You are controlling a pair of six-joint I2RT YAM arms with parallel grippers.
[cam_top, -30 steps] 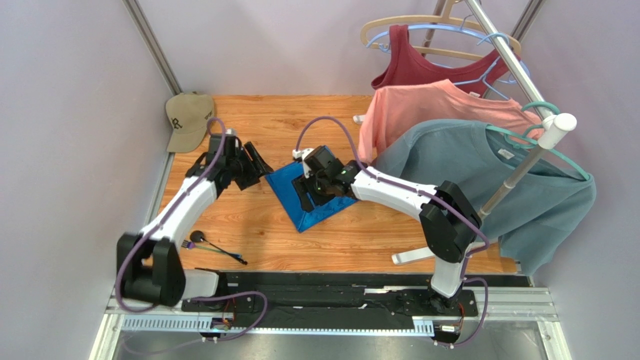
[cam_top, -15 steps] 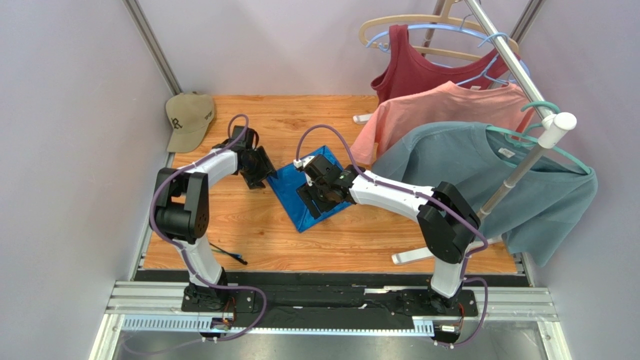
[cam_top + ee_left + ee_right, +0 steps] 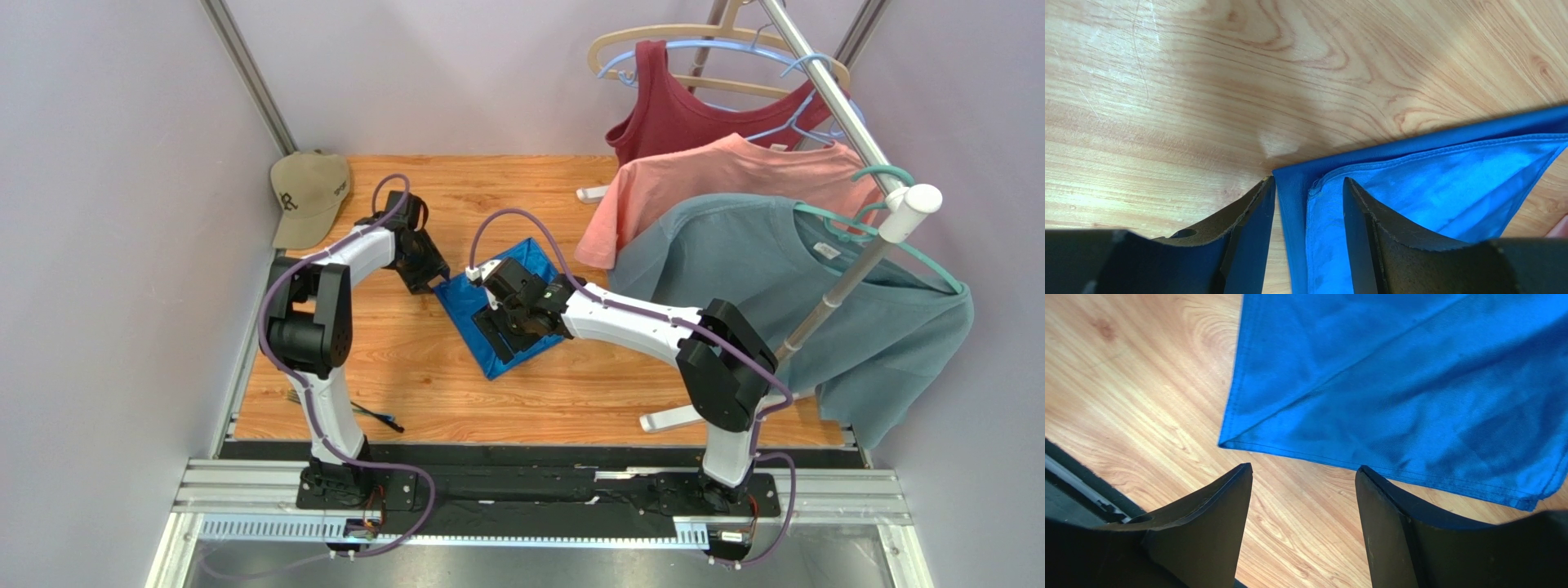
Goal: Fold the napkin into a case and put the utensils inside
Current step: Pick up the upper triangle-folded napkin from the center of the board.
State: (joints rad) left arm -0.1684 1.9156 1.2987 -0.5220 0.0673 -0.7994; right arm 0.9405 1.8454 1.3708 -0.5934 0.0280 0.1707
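The royal-blue napkin point(image 3: 521, 272) lies folded on the wooden table point(image 3: 405, 355), with one layer over another. My left gripper point(image 3: 432, 272) is at its left corner. In the left wrist view the left gripper point(image 3: 1309, 184) stands open, its two fingers either side of the corner of the napkin point(image 3: 1438, 184) without pinching it. My right gripper point(image 3: 501, 324) hovers open over the cloth's near part. The right gripper point(image 3: 1303, 471) has bare wood between its fingers in its wrist view, and the napkin point(image 3: 1413, 373) lies just beyond them. The utensils point(image 3: 378, 418) lie near the front left, partly hidden by the left arm.
A khaki cap point(image 3: 307, 196) sits at the back left corner. A clothes rack on the right carries a red tank top point(image 3: 687, 104), a pink T-shirt point(image 3: 724, 172) and a teal-grey T-shirt point(image 3: 797, 294). The rack's white foot point(image 3: 669, 420) rests on the front right.
The left arm has lowered its gripper to the napkin's left corner, and its jaws have narrowed. The right gripper has slid slightly toward the front over the cloth.
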